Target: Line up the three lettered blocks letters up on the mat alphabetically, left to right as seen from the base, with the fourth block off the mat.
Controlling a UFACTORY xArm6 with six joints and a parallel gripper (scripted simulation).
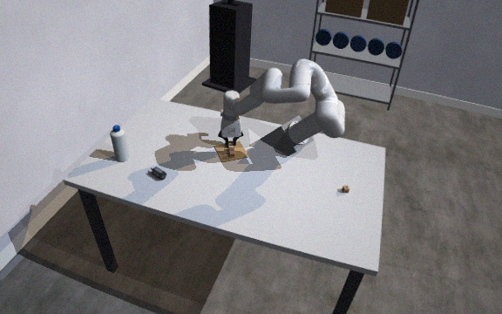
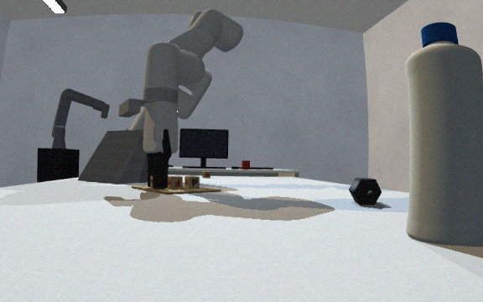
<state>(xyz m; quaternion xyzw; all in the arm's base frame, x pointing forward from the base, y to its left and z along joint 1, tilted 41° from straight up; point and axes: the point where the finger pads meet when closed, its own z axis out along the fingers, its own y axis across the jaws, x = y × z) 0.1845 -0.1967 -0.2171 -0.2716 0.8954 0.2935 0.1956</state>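
A small tan mat (image 1: 235, 151) lies near the middle of the white table and shows edge-on in the exterior view (image 2: 176, 190). My gripper (image 1: 231, 150) stands straight down on the mat, shut on a wooden letter block (image 2: 153, 182) that rests on the mat at the row's left end in that view. Beside it stand two more blocks, one with a red letter (image 2: 175, 182) and one showing a P (image 2: 192, 182), close together. A fourth block (image 1: 345, 188) sits alone far off the mat near the table's right edge.
A white bottle with a blue cap (image 1: 119, 143) stands near the table's left edge, large in the exterior view (image 2: 446, 138). A small black hexagonal object (image 1: 159, 173) lies between the bottle and the mat. The arm's base (image 1: 296, 133) is behind the mat.
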